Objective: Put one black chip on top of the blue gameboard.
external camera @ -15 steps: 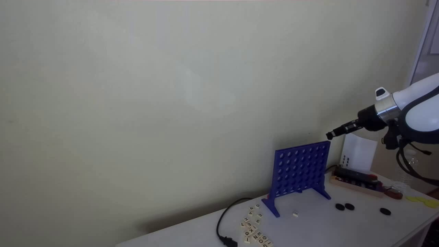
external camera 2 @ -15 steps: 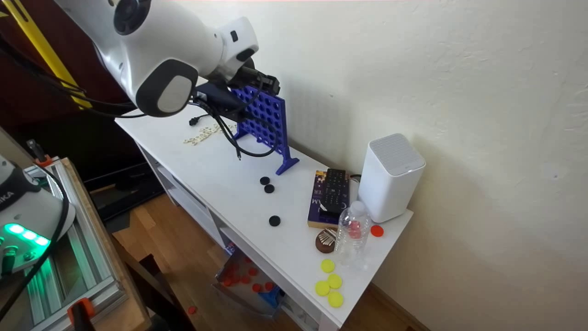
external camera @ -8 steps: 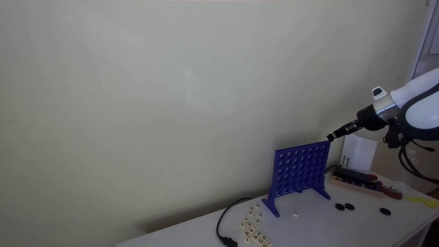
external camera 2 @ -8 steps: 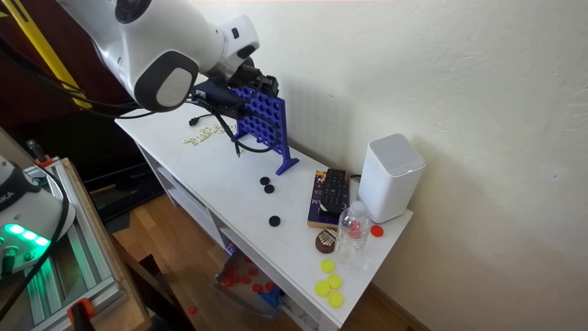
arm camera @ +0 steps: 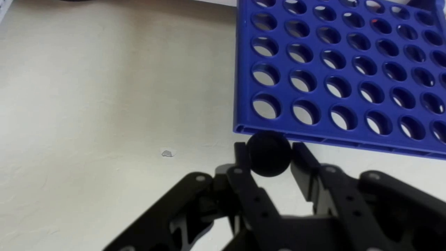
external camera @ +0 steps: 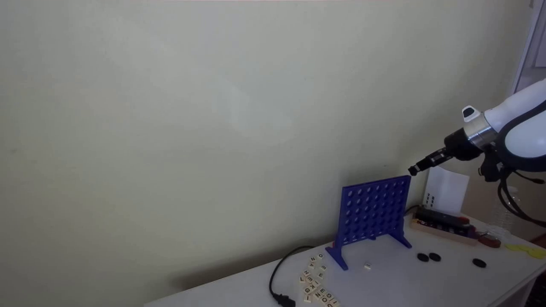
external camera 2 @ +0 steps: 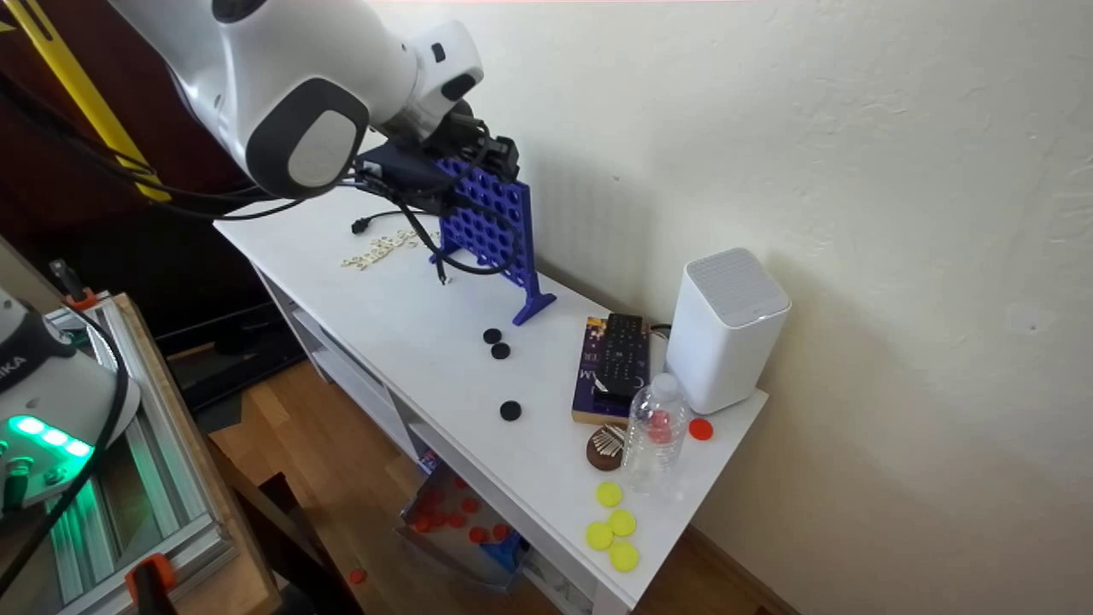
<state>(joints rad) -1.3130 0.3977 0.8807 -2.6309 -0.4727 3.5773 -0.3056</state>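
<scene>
The blue gameboard [external camera: 375, 209] stands upright on the table near the wall; it also shows in an exterior view [external camera 2: 523, 231] and the wrist view [arm camera: 322, 99]. My gripper [arm camera: 270, 153] is shut on a black chip [arm camera: 269, 158], pinched by its rim between the fingertips. The chip's edge overlaps the board's slotted top edge near one end column in the wrist view; whether they touch, I cannot tell. In both exterior views the gripper [external camera: 412, 171] [external camera 2: 508, 158] is at the board's top corner, tilted downward. Other black chips [external camera: 479, 262] [external camera 2: 510, 411] lie flat on the table.
Letter tiles [external camera: 313, 283] and a black cable [external camera: 283, 299] lie beside the board. A book with a remote [external camera 2: 622, 359], white box [external camera 2: 730, 333], bottle [external camera 2: 656, 436], brown round object [external camera 2: 603, 450] and yellow chips [external camera 2: 622, 521] stand or lie farther along. The wall is close behind.
The gripper tip has shifted slightly right and down at the board's corner in an exterior view. The arm behind it has risen, so the gripper points more steeply down. The chips on the table have not moved.
</scene>
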